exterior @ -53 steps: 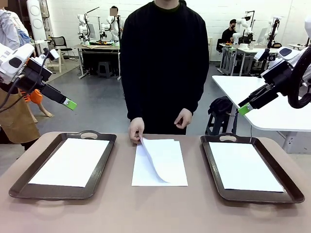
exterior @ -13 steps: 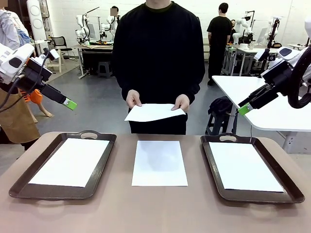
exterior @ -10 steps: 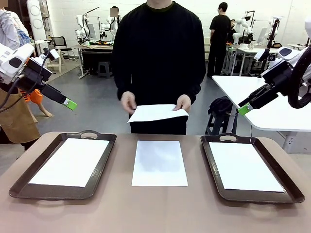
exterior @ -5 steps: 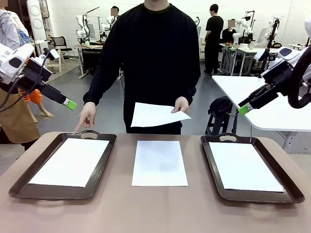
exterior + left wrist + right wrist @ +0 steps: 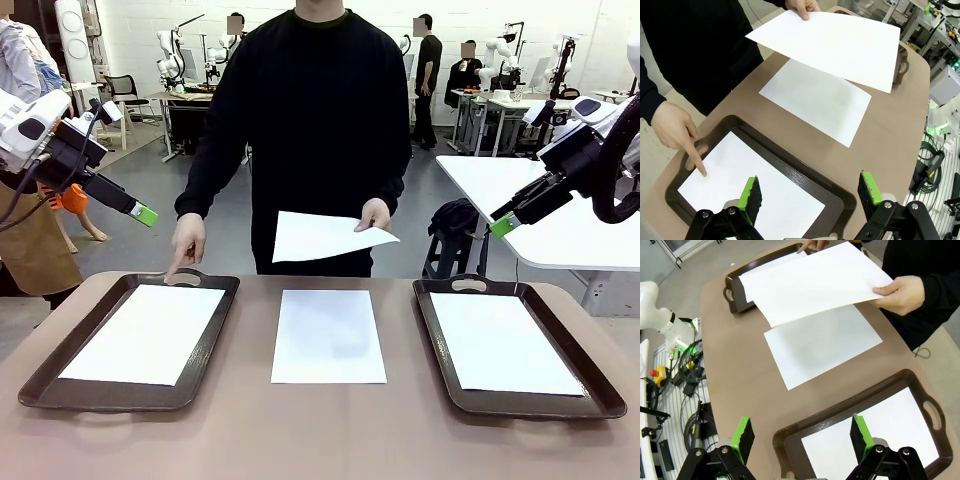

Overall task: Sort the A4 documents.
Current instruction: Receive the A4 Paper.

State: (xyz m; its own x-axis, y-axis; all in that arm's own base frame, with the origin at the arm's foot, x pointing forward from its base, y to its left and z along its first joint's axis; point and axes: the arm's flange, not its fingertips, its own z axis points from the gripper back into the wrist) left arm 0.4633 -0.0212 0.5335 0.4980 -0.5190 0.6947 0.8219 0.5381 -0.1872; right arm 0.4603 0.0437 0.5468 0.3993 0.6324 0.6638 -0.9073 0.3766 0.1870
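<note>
Left jaws: spread wide, nothing between the green pads; they hang in the air above the left end of the worktop, over the left tray.
Right jaws: spread wide too, nothing between their green pads; they hang in the air above the right end of the worktop, over the right tray.
Left tray: dark brown, flat on the worktop's left end, its handle towards the far edge; one white sheet lies inside it.
Right tray: dark brown, flat on the worktop's right end, its handle towards the far edge; one white sheet lies inside it.
Centre sheet: white and blank, flat on the bare worktop between the two trays, nearer the far edge than the near one, touching neither tray.
Held sheet: white and blank, in the air above the far edge, tilted slightly, over the far end of the centre sheet.
Holding hand: the person's, pinching one corner of the held sheet.
Pointing hand: the person's other hand, index finger stretched down at the handle end of the left tray; whether the tip touches I cannot tell.
</note>
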